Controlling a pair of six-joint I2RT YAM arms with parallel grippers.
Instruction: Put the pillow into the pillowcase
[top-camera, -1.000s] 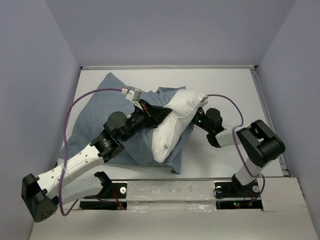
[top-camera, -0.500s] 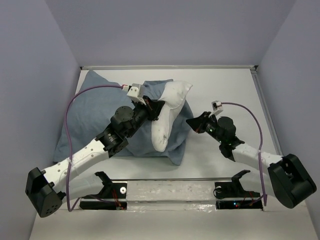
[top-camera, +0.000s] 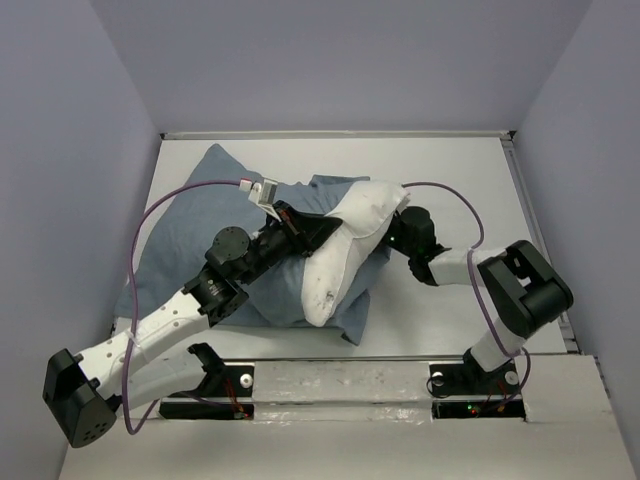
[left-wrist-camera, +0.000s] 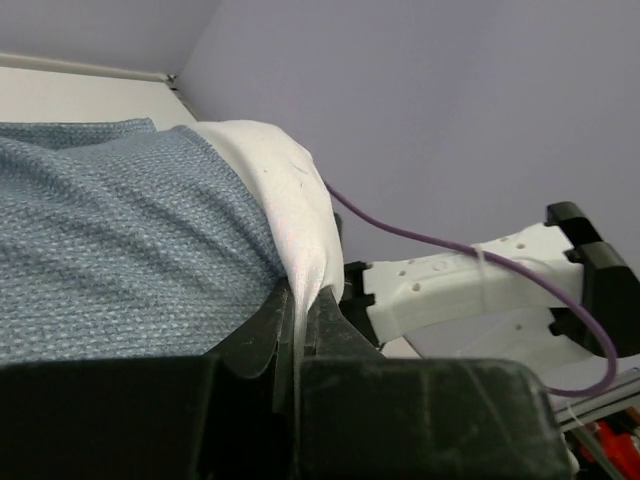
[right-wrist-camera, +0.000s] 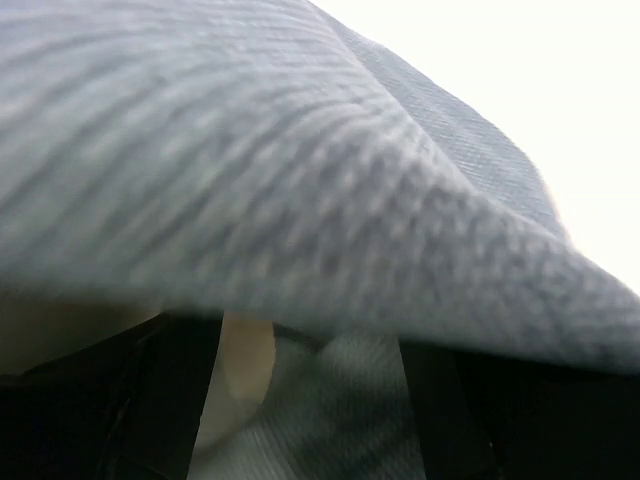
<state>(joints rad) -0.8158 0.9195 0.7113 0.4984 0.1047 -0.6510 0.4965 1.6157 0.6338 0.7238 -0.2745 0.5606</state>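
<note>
The right hand (top-camera: 395, 235) has swung back from the table's (top-camera: 450, 160) right side, fingers now spread at the pillowcase (top-camera: 200, 215) beneath the pillow (top-camera: 345, 250) held up off the table — likely a regrasp — while the left hand (top-camera: 318, 228) pinches the pillow's white edge.

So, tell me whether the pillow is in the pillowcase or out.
Partly in, it seems: one white end of the pillow shows outside the pillowcase, the rest is covered.
</note>
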